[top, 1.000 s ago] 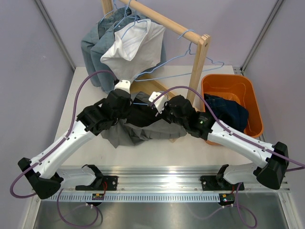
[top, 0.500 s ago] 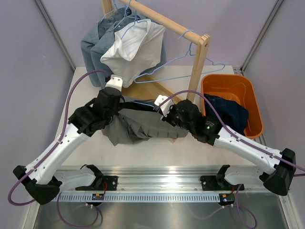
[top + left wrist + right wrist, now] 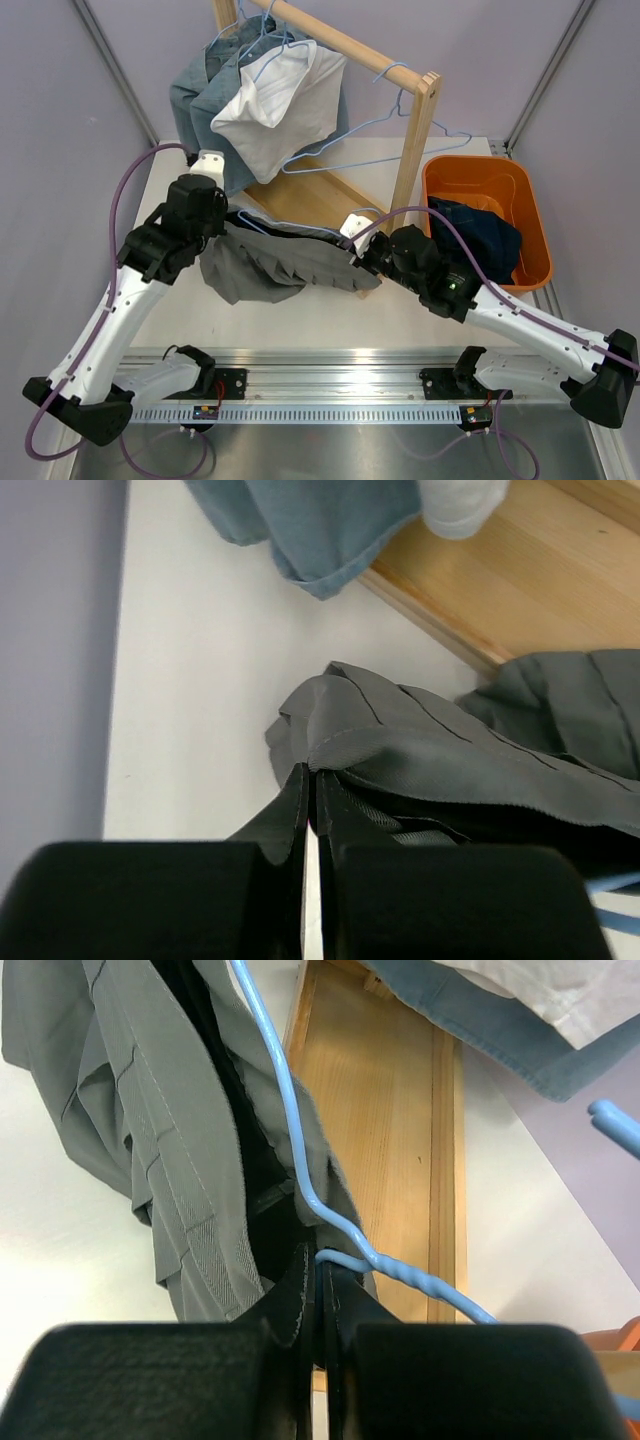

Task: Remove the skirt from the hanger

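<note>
Top external view: the grey skirt (image 3: 270, 265) is drawn out sideways between the two grippers, low over the white table (image 3: 330, 315), in front of the wooden rack (image 3: 415, 150). It is threaded on a pale blue wire hanger (image 3: 290, 1130), which runs along its upper edge. The left gripper (image 3: 310, 800) has its jaws pinched on the skirt's hem-like edge at the left end. The right gripper (image 3: 318, 1270) has its jaws closed on the hanger wire just beside its twisted neck, with skirt cloth bunched against the fingers. On the rack hang a white shirt (image 3: 275, 110) and a denim garment (image 3: 200, 95). At the right, an orange bin (image 3: 455, 175) holds dark blue clothes (image 3: 480, 235).
</note>
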Controlling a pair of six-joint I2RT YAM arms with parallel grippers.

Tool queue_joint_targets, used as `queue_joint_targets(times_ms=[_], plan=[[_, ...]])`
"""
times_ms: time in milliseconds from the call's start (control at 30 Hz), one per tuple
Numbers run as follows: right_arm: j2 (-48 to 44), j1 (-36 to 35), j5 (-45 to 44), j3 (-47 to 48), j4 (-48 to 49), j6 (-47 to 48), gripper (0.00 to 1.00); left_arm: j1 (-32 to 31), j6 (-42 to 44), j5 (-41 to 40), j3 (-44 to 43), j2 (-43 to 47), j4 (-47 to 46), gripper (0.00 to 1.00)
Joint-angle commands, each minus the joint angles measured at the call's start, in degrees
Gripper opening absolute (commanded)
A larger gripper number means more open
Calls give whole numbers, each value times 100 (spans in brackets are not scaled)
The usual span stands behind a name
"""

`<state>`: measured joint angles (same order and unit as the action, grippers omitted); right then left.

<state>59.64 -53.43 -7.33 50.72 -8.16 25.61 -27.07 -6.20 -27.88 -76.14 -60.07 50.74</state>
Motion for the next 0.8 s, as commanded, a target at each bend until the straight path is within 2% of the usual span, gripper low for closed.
queue_joint_targets(times_ms=[0, 33, 67, 100, 200, 300, 367, 467, 500, 567, 600, 767], plan=[[-31, 61, -102, 95, -282, -46, 0, 114, -232, 990, 238, 329, -677, 1], [4, 69, -84, 261, -317, -116, 0, 114, -311, 1195, 318, 469, -767, 8], [65, 69, -58, 359, -361, -248, 0, 123, -416, 1371, 397, 540, -872, 19], [109, 78, -6, 438, -379, -310, 0, 123, -461, 1590, 450, 601, -925, 42], [285, 113, 83, 746, -493, -486, 0, 132, -505, 1689, 556, 874, -1014, 71], [426, 192, 162, 869, -563, -565, 0, 167, -365, 1497, 574, 1181, -891, 84], [479, 210, 223, 878, -581, -557, 0, 185, -111, 1496, 574, 1331, -855, 88], [522, 219, 364, 896, -669, -426, 0, 185, 572, 2266, 713, 1682, -1030, 91], [557, 210, 495, 913, -712, -364, 0, 185, 845, 3061, 775, 1857, -1231, 92], [663, 210, 671, 1019, -862, -136, 0, 185, 1416, 3873, 968, 1964, -1434, 93], [698, 210, 707, 1054, -958, -56, 0, 185, 1576, 4556, 995, 1973, -1575, 93], [1006, 210, 1434, 1546, -1494, 795, 0, 176, 2271, 5783, 821, 1631, -1673, 93]])
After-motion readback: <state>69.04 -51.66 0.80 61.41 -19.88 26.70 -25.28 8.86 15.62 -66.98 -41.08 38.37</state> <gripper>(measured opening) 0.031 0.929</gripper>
